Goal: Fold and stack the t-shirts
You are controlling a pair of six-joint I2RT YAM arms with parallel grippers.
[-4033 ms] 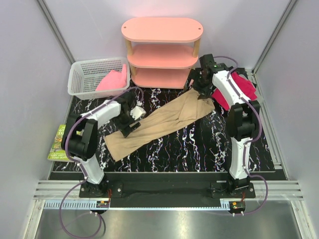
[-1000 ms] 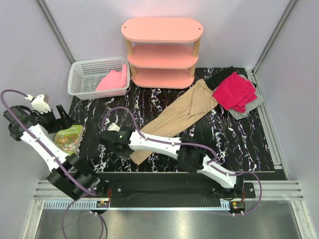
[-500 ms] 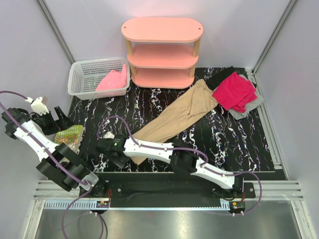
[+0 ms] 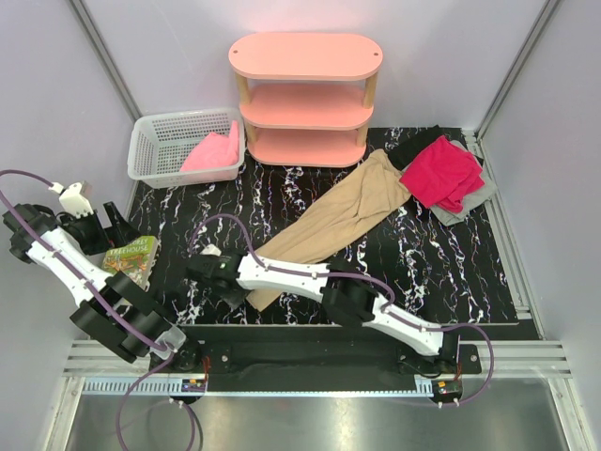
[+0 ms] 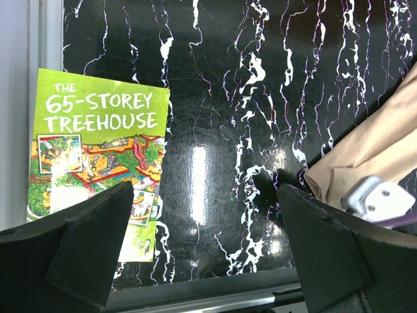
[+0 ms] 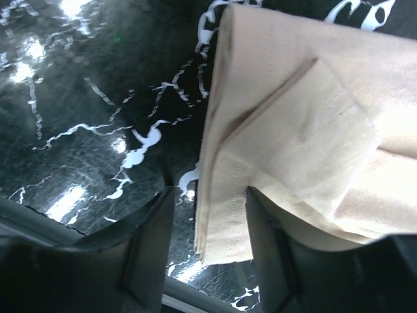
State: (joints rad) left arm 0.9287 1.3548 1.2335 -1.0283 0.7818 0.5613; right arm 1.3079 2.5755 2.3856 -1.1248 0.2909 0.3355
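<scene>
A long tan-beige t-shirt [image 4: 329,221] lies in a diagonal strip across the black marbled mat. My right arm reaches far left, and my right gripper [image 4: 223,280] sits at the strip's near-left end. In the right wrist view the right gripper [image 6: 212,241] straddles the hem corner of the tan shirt [image 6: 293,117], jaws partly closed, with a gap still on the left side. My left gripper [image 5: 208,248] hangs wide open over bare mat, holding nothing. A magenta-red t-shirt [image 4: 441,172] lies on a grey one [image 4: 470,204] and a black one [image 4: 413,143] at the back right. A light pink one [image 4: 211,152] lies in the basket.
A white mesh basket [image 4: 150,141] stands at the back left, and a pink three-tier shelf [image 4: 305,94] at the back centre. A green book [image 4: 130,260] lies at the mat's left edge, just under my left gripper [image 4: 111,221].
The right gripper's jaws have narrowed around the tan shirt's hem corner, and its arm has moved far to the left and nearer. The left arm has moved up and left from the tan shirt to beside the book.
</scene>
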